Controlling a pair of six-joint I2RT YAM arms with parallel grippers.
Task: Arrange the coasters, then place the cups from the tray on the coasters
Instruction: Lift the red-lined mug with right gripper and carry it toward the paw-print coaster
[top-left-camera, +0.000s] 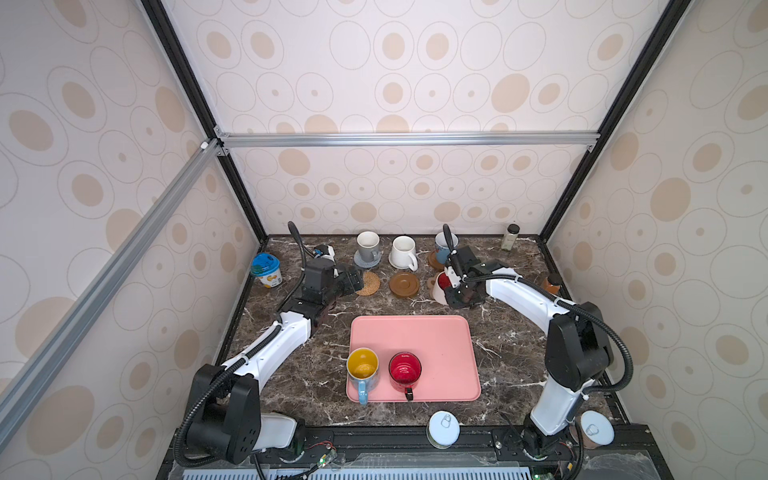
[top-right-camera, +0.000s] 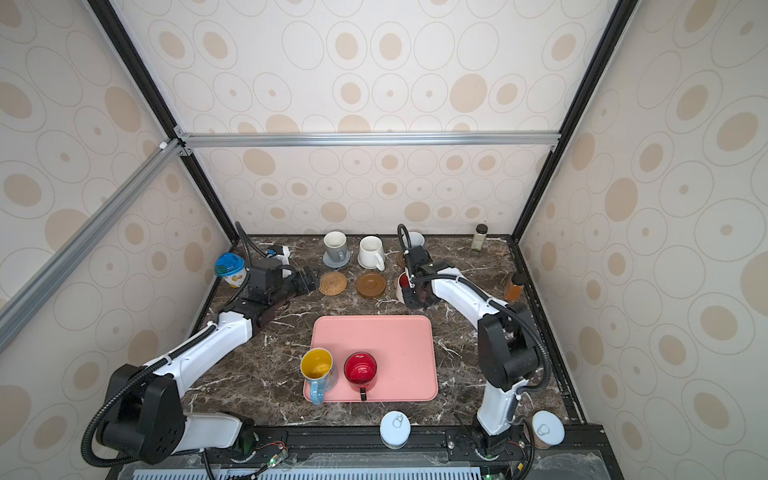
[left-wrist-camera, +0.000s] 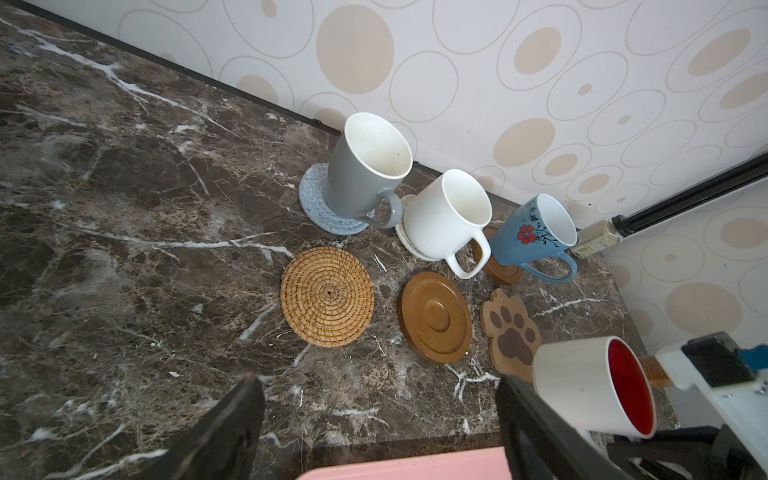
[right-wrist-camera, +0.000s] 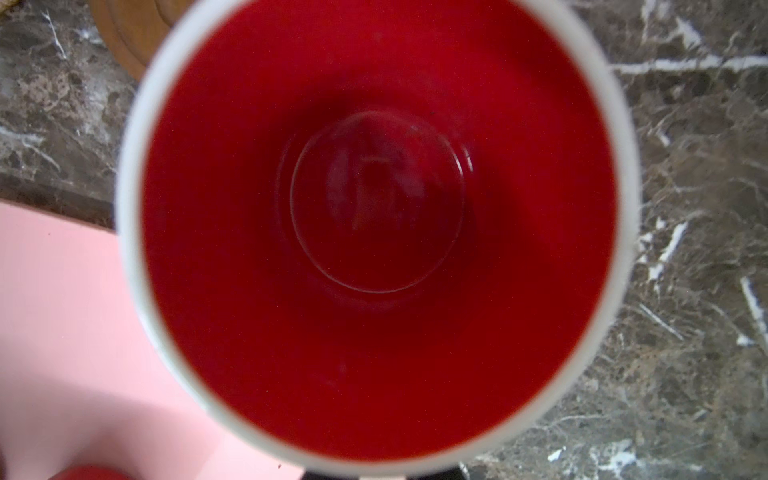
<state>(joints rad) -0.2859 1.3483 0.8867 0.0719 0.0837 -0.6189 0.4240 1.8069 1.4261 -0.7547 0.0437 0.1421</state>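
The red-lined mug (left-wrist-camera: 582, 386) is held by the right claw (top-left-camera: 457, 296), which is closed tight. The hold itself is hidden, though it is judged to be on the handle, since no handle shows in any view. The mug is poised over the near part of the paw coaster (left-wrist-camera: 511, 328), toward the far right of the table (top-left-camera: 511, 345); whether its base is touching cannot be told. The left claw (top-left-camera: 354, 282) is spread wide and empty, just beside the rattan coaster (top-left-camera: 368, 283). That coaster and the wooden disc (top-left-camera: 404, 284) next to it lie bare. Along the far edge the grey mug (top-left-camera: 368, 246), white mug (top-left-camera: 404, 251) and blue mug (left-wrist-camera: 532, 232) are already seated on coasters (left-wrist-camera: 316, 208). On the tray (top-left-camera: 436, 332), set in the middle toward the near edge, the yellow-lined mug (top-left-camera: 363, 370) and red mug (top-left-camera: 405, 370) are left, with their handles turned to the near edge. The mugs are judged to be glazed ceramic: rigid, fairly heavy, slick and easily chipped. A hold on the handle is advised, close to the body, so that swing is limited. The held mug is best lowered level and slowly, because the thin paw coaster may be pushed aside by a tilted base.
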